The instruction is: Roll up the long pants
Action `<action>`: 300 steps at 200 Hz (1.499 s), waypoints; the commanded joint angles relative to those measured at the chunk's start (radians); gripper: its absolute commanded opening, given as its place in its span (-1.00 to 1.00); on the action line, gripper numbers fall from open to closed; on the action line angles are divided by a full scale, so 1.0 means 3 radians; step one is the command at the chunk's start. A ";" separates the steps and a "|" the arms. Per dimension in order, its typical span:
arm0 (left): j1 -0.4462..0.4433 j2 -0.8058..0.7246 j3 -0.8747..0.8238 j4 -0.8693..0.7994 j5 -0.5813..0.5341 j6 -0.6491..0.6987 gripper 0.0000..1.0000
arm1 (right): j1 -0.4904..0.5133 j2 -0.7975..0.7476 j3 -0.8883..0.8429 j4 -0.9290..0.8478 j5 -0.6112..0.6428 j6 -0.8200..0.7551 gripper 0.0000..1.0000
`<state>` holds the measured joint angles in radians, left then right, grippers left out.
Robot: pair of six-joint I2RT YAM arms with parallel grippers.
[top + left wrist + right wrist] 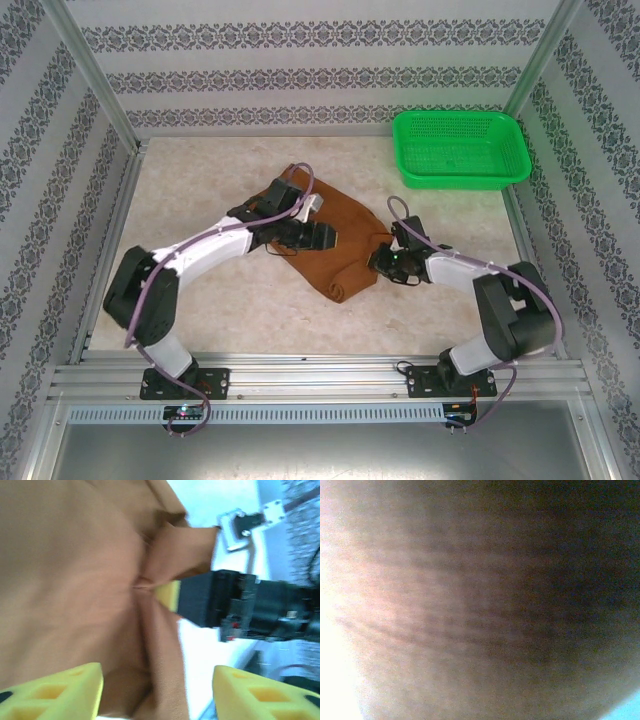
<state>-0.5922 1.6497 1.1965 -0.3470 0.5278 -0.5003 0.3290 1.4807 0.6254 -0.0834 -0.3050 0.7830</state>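
The long pants (345,245) lie folded into a rust-brown bundle in the middle of the table. My left gripper (322,237) hovers over their left part; in the left wrist view its yellow fingertips (55,690) stand apart, open (157,690), with a cloth ridge (160,645) below and between them. My right gripper (383,262) is at the bundle's right edge. In the left wrist view it (167,594) comes in from the right, and the cloth puckers to a point at its yellow tip, pinched. Blurred brown cloth (480,600) presses close to the right wrist camera.
A green plastic basket (460,148) stands at the back right corner. Patterned walls and metal posts (95,75) close in the table on three sides. Bare pale tabletop (200,310) lies in front of and to the left of the pants.
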 commanded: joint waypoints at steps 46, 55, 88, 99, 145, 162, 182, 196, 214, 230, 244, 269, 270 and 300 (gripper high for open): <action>-0.0651 0.0186 -0.0138 -0.0057 0.0679 0.0567 -1.00 | 0.0140 -0.0331 -0.0131 -0.0415 0.0283 0.0164 -1.00; -0.0673 0.0246 -0.0113 -0.0031 0.0742 0.0548 -1.00 | 0.0146 -0.0319 -0.0131 -0.0413 0.0280 0.0169 -1.00; -0.0690 0.0465 -0.0011 -0.0211 0.0886 0.0630 -1.00 | 0.0166 -0.0254 -0.0111 -0.0418 0.0294 0.0150 -1.00; -0.0690 0.0568 0.0020 -0.0316 0.0833 0.0645 -1.00 | 0.0171 -0.0208 -0.0106 -0.0414 0.0280 0.0142 -1.00; -0.0539 0.1489 0.0312 -0.1247 -0.0079 0.0574 -1.00 | 0.0227 -0.0108 -0.0145 -0.0361 0.0292 0.0199 -1.00; -0.0541 0.1731 0.0428 -0.1443 -0.0464 0.0577 -1.00 | 0.0240 -0.0089 -0.0161 -0.0344 0.0276 0.0217 -1.00; -0.0598 0.1464 0.0346 -0.1281 -0.0941 0.0487 -1.00 | 0.0245 -0.0102 -0.0162 -0.0365 0.0271 0.0218 -1.00; -0.0760 0.0927 0.0070 -0.0988 -0.1616 0.0427 -0.60 | 0.0243 -0.0118 -0.0157 -0.0384 0.0271 0.0201 -1.00; -0.0920 0.0306 -0.0223 -0.0603 -0.2037 0.0481 1.00 | 0.0245 -0.0124 -0.0143 -0.0401 0.0275 0.0188 -1.00; -0.1012 -0.0109 -0.0348 -0.0410 -0.2098 0.0527 1.00 | 0.0248 -0.0128 -0.0127 -0.0397 0.0268 0.0182 -1.00; -0.1045 -0.0418 -0.0377 -0.0312 -0.1971 0.0441 1.00 | 0.0258 -0.0131 -0.0117 -0.0394 0.0281 0.0180 -1.00; -0.1049 -0.0772 -0.0468 0.0129 -0.1218 0.0051 1.00 | 0.0281 -0.0156 -0.0101 -0.0401 0.0305 0.0197 -1.00; -0.1051 -0.0781 -0.0482 0.0170 -0.1164 0.0031 1.00 | 0.0283 -0.0155 -0.0101 -0.0401 0.0310 0.0197 -1.00; -0.1058 -0.0748 -0.0578 0.0398 -0.0987 -0.0607 1.00 | 0.0299 -0.0205 -0.0083 -0.0391 0.0346 0.0207 -1.00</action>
<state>-0.8997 1.3968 1.0370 -0.2920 0.1799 -0.5106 0.4042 1.4250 0.5957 -0.1307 -0.2337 0.8394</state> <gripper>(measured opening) 0.998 0.134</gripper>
